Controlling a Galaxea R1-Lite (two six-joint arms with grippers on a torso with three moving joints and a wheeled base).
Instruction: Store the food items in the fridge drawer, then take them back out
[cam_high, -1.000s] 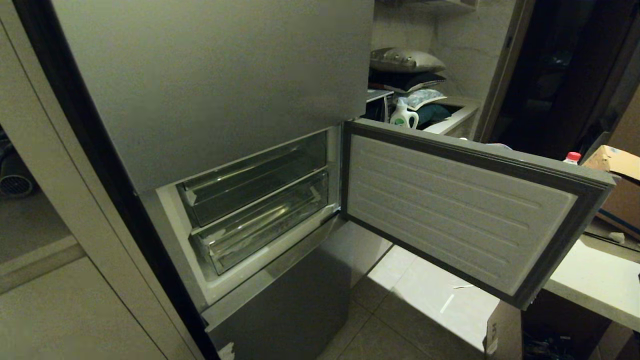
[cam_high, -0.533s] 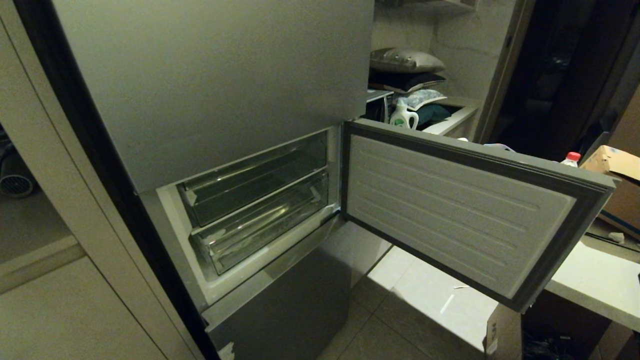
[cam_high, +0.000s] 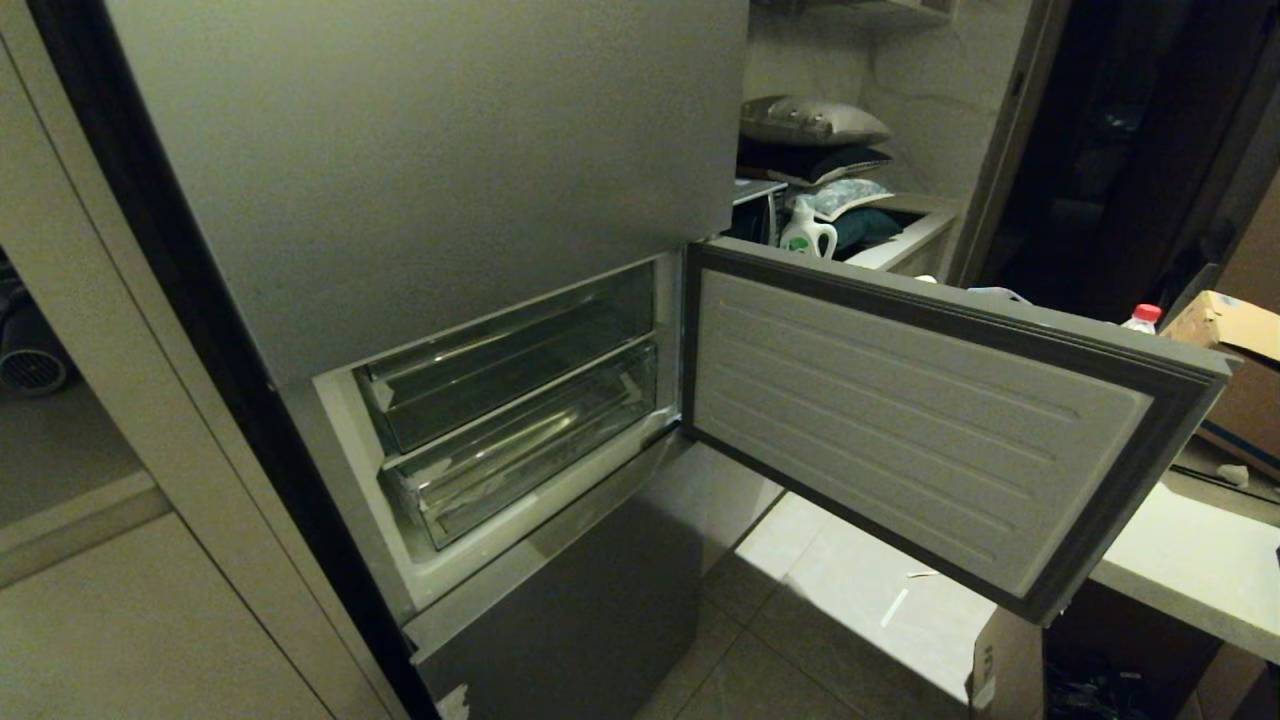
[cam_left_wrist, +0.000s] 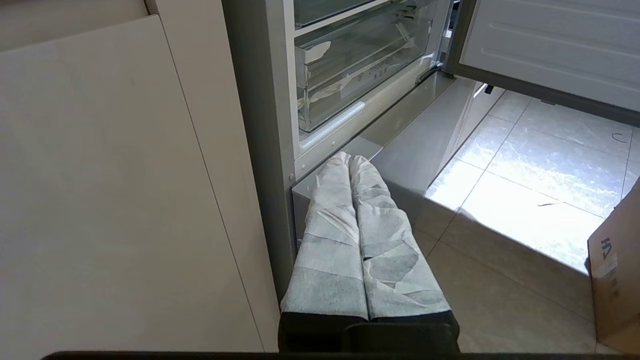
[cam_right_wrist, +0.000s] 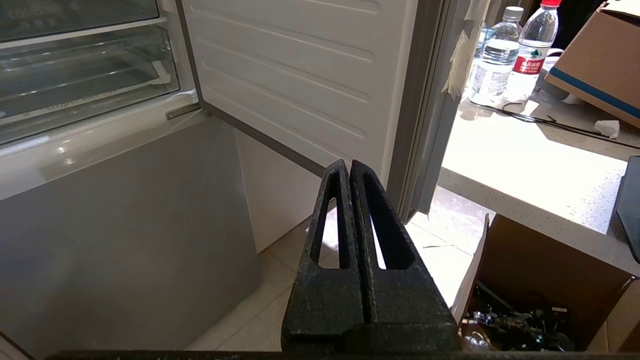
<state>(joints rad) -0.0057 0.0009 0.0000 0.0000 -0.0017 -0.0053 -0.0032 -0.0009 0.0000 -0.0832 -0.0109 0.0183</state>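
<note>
Left hand (cam_left_wrist: 349, 159) closed, right hand (cam_right_wrist: 348, 165) closed, two clear bins (cam_high: 520, 455), two water bottles (cam_right_wrist: 530, 47)

Head view, now vs. 1 s earlier: the free end of the fridge drawer (cam_high: 920, 420) front sits a hair lower in frame. The red-capped bottle (cam_high: 1143, 317) and cardboard box (cam_high: 1225, 320) behind it stay put. Can't tell if panel or camera moved.

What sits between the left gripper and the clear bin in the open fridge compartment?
In the left wrist view, only the fridge's white lower sill separates the shut, empty left gripper from the clear bin. No food item shows there.
</note>
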